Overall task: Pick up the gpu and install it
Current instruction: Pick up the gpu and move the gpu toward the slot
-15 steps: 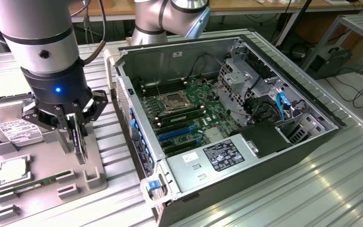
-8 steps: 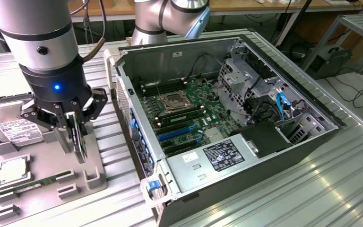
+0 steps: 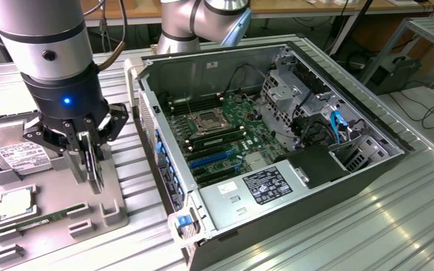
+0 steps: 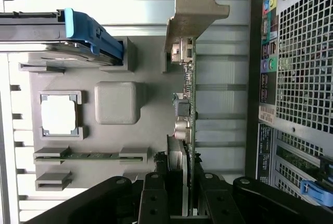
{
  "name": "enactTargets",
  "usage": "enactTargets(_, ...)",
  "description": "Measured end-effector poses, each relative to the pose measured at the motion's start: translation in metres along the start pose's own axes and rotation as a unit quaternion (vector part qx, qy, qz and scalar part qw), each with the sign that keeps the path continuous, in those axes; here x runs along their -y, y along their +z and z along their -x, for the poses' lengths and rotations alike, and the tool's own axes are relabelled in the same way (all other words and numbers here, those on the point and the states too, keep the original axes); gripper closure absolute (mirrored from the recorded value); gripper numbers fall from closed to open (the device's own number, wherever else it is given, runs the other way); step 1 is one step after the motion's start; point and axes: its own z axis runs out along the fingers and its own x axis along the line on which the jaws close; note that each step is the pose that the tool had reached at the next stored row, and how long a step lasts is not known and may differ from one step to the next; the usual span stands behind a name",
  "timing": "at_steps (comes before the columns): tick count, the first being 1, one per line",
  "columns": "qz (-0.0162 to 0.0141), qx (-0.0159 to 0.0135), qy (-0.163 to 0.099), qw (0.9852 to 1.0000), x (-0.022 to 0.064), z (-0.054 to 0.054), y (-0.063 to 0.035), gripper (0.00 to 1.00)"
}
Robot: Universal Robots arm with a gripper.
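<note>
**Exterior view.** The gripper hangs straight down over the grey parts tray, which sits to the exterior view's left of the open computer case. Its jaws are clamped on the gpu. The card is held on edge, thin and dark, with its lower edge close to the tray. Whether it is clear of the tray cannot be told. The upright hold appears deliberate, since a card of this kind enters its slot edge-first. A hard drive lies on the tray beside the gripper. Inside the case the motherboard is exposed, and no card stands in its blue expansion slots.

**Wrist view.** The gripper presses one finger against each face of the gpu. The silver bracket is at the end farthest from the grip, which in my judgement leaves it free for seating. On the parts tray below, a processor and a RAM stick sit in their recesses. The case's perforated rear panel is just beside the tray.
</note>
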Motion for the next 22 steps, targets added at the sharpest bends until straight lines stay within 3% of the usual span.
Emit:
enactTargets(14, -0.0072, 0.0000, 0.000, 1.0000, 0.0002, 0.000, -0.0105, 0.72)
enactTargets(22, -0.0098, 0.0000, 0.000, 1.0000, 0.0003, 0.000, -0.0156, 0.72)
